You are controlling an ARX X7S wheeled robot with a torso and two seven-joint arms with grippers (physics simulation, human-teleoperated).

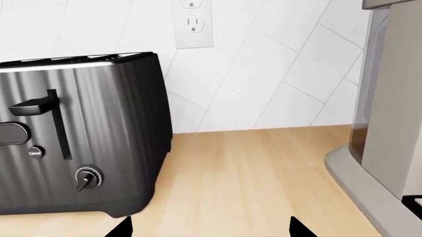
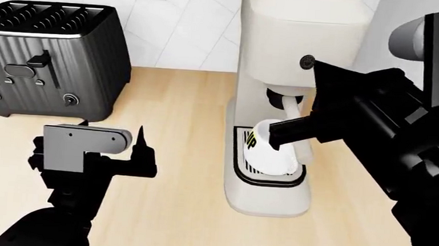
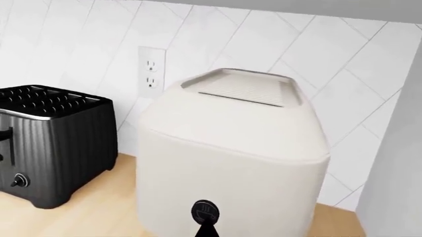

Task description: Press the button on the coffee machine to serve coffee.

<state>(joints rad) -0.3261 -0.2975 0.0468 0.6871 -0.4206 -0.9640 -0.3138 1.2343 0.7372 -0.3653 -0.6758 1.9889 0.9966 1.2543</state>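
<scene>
In the head view the right arm hides part of the white cup (image 2: 267,151) and the coffee machine (image 2: 273,57) runs off the top edge; in the right wrist view the right gripper (image 3: 205,230) shows only a dark tip beneath the button (image 3: 205,210); the toaster (image 1: 79,133) is cut by the left wrist view's edge, its knob markings too small to read.

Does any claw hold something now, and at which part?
Nothing is held. The left claw hangs open over bare counter; the right claw's tip is at the button, gripping nothing.
</scene>
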